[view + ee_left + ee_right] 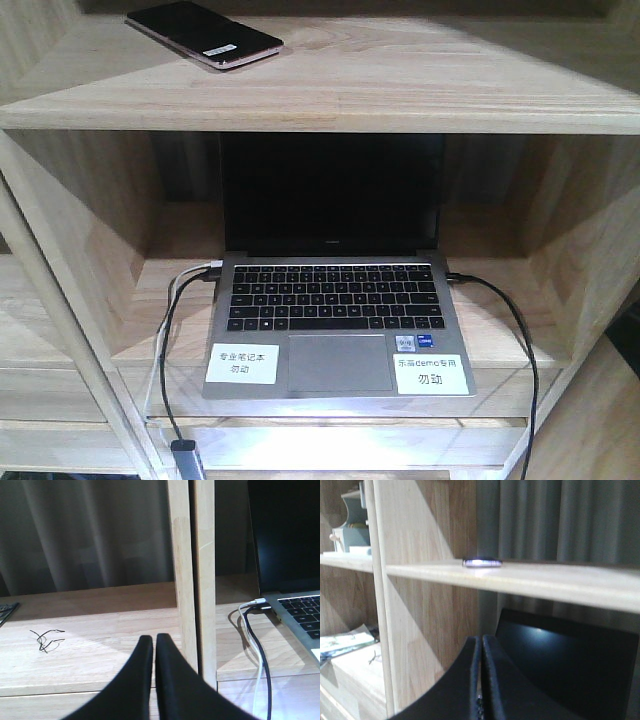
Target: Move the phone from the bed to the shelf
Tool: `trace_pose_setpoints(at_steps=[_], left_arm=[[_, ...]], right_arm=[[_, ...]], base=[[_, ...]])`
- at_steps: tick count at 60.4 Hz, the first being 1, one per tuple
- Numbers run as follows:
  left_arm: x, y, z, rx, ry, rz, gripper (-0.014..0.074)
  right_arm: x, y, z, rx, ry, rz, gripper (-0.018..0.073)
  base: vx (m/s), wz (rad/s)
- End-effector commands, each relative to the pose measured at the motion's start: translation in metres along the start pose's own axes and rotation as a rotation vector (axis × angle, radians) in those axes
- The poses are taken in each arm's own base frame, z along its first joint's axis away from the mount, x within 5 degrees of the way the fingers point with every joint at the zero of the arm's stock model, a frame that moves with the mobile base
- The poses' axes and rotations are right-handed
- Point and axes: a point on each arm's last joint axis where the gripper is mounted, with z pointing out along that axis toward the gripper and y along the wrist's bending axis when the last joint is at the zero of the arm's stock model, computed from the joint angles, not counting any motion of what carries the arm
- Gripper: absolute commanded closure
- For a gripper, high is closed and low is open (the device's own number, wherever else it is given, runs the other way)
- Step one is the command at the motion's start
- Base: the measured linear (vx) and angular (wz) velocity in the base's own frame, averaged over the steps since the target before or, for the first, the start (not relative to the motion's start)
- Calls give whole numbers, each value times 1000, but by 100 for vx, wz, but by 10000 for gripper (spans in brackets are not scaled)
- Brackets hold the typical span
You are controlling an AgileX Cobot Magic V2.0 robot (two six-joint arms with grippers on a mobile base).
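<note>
Wooden shelf [420, 95] boards fill the front view, thick and pale. On the lower board sits a grey laptop [335, 310], open, its screen dark, with two white notes stuck by its pad. A black cable [520, 340] plugs into its side. The phone [205, 35] lies flat on the top board, near the left. The left gripper [154, 645] has its jaws pressed together, holding nothing. The right gripper [481, 645] is closed too, below the phone's board.
</note>
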Motion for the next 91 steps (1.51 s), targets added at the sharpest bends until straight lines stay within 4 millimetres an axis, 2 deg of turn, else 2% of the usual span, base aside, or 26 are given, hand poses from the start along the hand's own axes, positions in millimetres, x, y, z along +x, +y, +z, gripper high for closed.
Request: trace_pose_setpoints(at_steps=[1,61,79,91], left_arm=[[-14,1,-3,-7,-106,-14,595],[-14,1,-3,-7,-106,-14,595],[-14,1,-3,-7,-106,-14,595],[-14,1,-3,-7,-106,-14,595]], right_arm=[[-8,-2,1,28,-26,16,566],[-7,-5,1,56,-13,68,566],[4,-14,-1,162,92,138,566],[3,-22,-2,249,82,138,566]], base=[[0,0],[0,0],[0,0],[0,0]])
